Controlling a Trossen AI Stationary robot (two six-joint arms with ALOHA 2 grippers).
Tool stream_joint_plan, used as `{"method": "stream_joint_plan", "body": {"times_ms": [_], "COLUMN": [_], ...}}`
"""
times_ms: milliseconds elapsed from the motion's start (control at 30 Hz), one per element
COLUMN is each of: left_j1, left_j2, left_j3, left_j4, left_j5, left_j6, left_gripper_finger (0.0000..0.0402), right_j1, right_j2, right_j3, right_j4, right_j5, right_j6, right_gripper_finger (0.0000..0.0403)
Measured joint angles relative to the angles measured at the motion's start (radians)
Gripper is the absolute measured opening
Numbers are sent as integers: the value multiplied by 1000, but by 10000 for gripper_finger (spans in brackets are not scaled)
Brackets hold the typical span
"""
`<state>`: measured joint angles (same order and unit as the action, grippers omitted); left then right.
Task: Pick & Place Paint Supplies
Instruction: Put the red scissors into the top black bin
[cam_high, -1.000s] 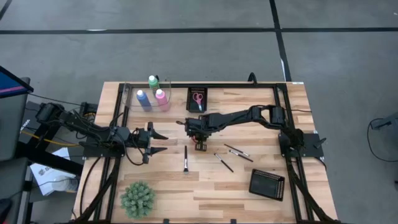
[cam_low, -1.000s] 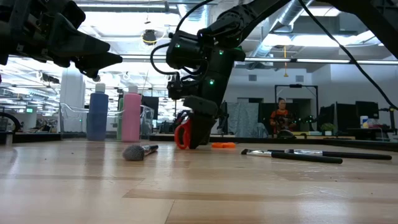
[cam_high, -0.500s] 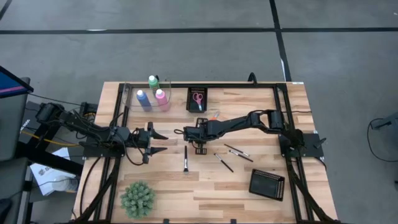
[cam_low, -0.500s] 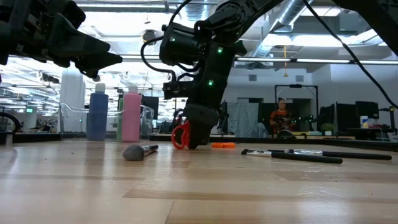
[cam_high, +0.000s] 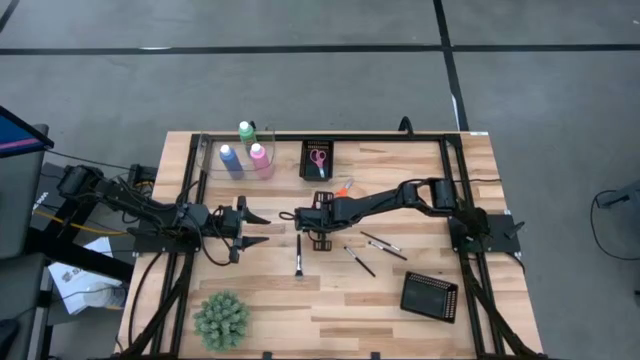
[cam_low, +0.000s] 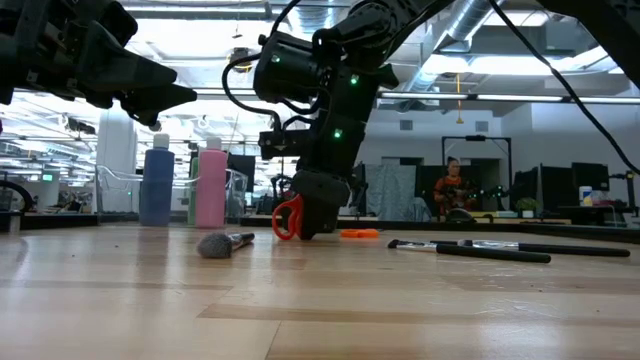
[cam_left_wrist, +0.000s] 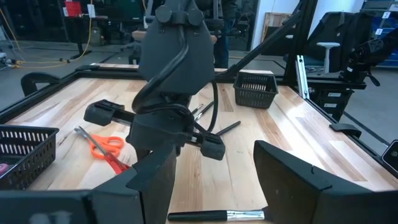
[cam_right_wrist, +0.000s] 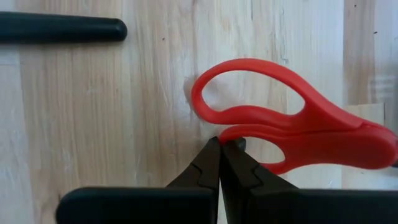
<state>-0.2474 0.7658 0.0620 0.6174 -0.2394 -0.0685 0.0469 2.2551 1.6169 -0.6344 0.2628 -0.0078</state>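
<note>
Red scissors, brush handle near

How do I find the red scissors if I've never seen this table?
Find the middle of the wooden table, where the right gripper points down. The red scissors are pinched in it; the orange scissors lie loose nearby and the pink scissors sit in a black tray.

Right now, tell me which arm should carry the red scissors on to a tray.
Right. The right gripper is already shut on the red scissors, low over the table's middle. The left gripper hangs open and empty farther left. The mesh tray holding pink scissors sits close behind the right gripper.
</note>
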Motion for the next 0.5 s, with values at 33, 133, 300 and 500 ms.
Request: {"method": "stream_joint_plan", "body": {"times_ms": [33,133,300,500], "left_j1": [0,3,76,157], "left_j2": [0,0,14,87], "left_j3": [0,0,0,0], "left_j4": [0,0,-14,-35], "left_j5": [0,-1,-8,23], "left_j6": [0,-40,-176,-276], "left_gripper_finger": [209,209,209,209], "right_j1": [1,4,4,6], "right_j2": [0,0,0,0], "right_j3": [0,0,1,1], "right_j4": [1,7,11,12], "right_j5": [0,1,0,-2], "right_j6": [0,0,0,0], "right_gripper_finger": [0,0,0,0]}}
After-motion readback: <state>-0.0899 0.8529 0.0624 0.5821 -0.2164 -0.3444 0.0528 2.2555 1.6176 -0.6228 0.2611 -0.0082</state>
